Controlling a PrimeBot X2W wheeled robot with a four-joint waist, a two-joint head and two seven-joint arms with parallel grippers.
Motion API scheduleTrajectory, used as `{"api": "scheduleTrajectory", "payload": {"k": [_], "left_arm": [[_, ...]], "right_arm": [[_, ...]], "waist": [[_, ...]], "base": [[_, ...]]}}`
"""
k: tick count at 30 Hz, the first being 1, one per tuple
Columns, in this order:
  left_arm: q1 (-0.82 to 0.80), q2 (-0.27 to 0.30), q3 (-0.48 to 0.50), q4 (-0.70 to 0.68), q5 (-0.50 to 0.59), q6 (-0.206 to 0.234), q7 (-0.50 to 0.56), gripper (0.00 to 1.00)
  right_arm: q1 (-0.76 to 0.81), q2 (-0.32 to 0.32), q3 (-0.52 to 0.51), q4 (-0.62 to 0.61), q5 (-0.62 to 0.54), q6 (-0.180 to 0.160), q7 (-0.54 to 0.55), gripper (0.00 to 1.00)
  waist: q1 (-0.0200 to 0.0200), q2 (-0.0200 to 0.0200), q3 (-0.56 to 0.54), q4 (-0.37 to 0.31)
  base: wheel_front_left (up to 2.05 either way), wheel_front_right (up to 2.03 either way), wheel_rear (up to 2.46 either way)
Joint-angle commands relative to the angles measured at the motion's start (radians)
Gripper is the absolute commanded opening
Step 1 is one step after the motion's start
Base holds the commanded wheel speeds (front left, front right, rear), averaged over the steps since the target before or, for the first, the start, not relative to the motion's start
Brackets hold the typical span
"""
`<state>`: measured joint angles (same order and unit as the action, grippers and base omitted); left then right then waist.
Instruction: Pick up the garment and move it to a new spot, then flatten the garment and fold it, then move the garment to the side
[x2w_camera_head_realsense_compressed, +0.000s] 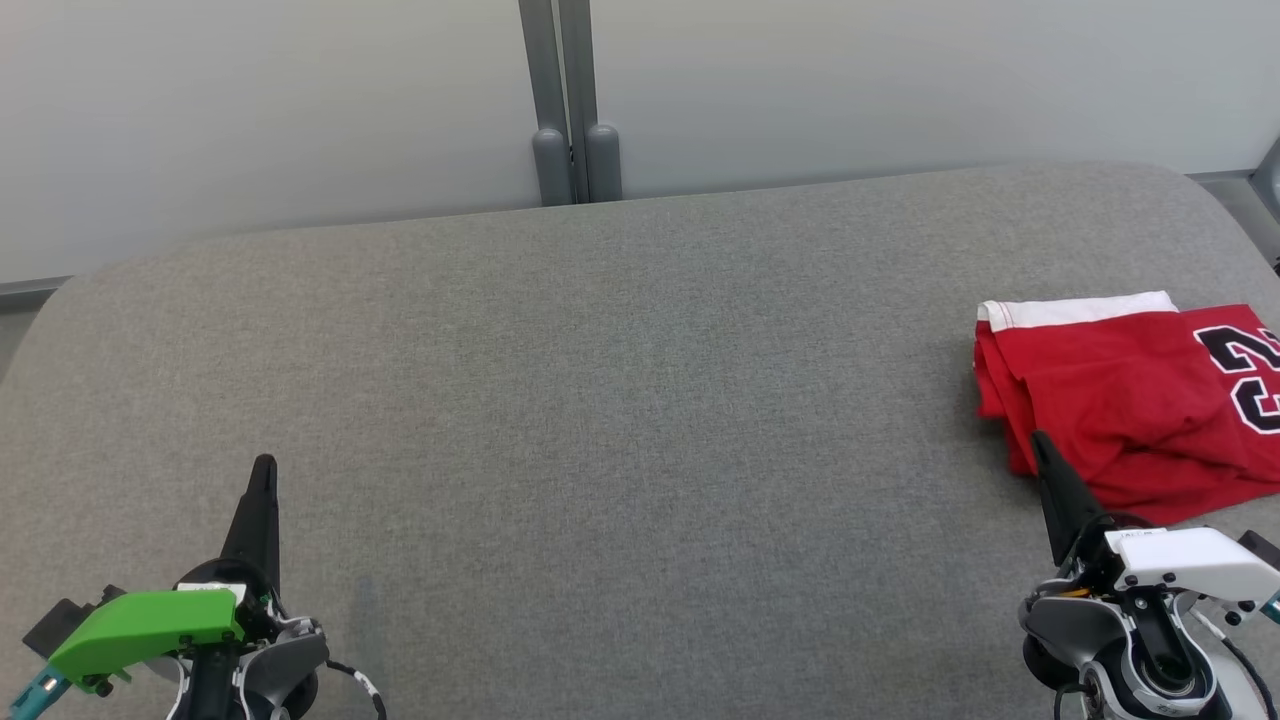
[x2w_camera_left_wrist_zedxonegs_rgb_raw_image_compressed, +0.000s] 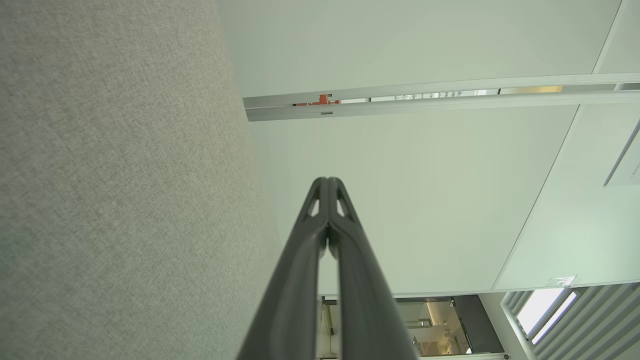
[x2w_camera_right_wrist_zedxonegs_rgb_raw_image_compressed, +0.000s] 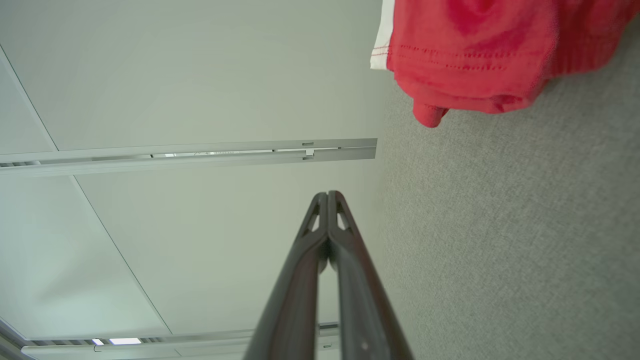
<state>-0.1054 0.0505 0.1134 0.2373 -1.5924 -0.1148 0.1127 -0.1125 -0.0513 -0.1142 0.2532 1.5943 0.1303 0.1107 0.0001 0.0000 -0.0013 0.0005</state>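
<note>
Leftmost, the left hand (x2w_camera_head_realsense_compressed: 264, 463) sits at the lower left of the head view under a bright green plastic cover (x2w_camera_head_realsense_compressed: 140, 625). Its two long dark fingers are pressed together with nothing between them, pointing out over a broad grey woven-fabric tabletop (x2w_camera_head_realsense_compressed: 600, 400) with rounded corners. In the left wrist view the same hand (x2w_camera_left_wrist_zedxonegs_rgb_raw_image_compressed: 327, 180) shows its tips meeting, with the grey cloth on one side and pale wall panels beyond. A small sign low in that view is too small to read.

Behind the tabletop's middle, two grey metal posts (x2w_camera_head_realsense_compressed: 575, 150) stand against the pale wall.

Further right lies the folded red fabric garment (x2w_camera_head_realsense_compressed: 1120, 400), flat on the tabletop at its right side and running off the picture's edge. A white band (x2w_camera_head_realsense_compressed: 1080, 310) edges its far side. On its right part are large black numerals outlined in white (x2w_camera_head_realsense_compressed: 1250, 375): the upper one reads as a 2, while the lower one is cut off by the frame and cannot be read for certain.

The right hand (x2w_camera_head_realsense_compressed: 1038, 438), under a white plastic cover (x2w_camera_head_realsense_compressed: 1190, 560), is clenched on nothing. In the head view its tip overlaps the garment's near left corner. In the right wrist view the closed hand (x2w_camera_right_wrist_zedxonegs_rgb_raw_image_compressed: 328, 194) is apart from the garment (x2w_camera_right_wrist_zedxonegs_rgb_raw_image_compressed: 465, 60), with bare grey cloth between them.
</note>
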Motion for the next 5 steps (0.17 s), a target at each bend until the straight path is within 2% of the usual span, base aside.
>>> {"api": "scheduleTrajectory", "payload": {"k": [1,5], "left_arm": [[-0.017,0.0,0.005,-0.001,-0.022,-0.005,0.005,0.0],[-0.015,-0.001,0.005,-0.001,-0.02,-0.005,0.006,0.0]], "right_arm": [[-0.012,0.002,-0.004,0.0,0.018,0.001,0.007,0.0],[-0.012,0.002,-0.004,0.0,0.019,0.001,0.009,0.0]], "waist": [[-0.0001,0.0,0.001,0.0],[-0.0001,0.0,0.001,-0.001]], "base": [[0.0,0.0,0.0],[0.0,0.0,0.0]]}}
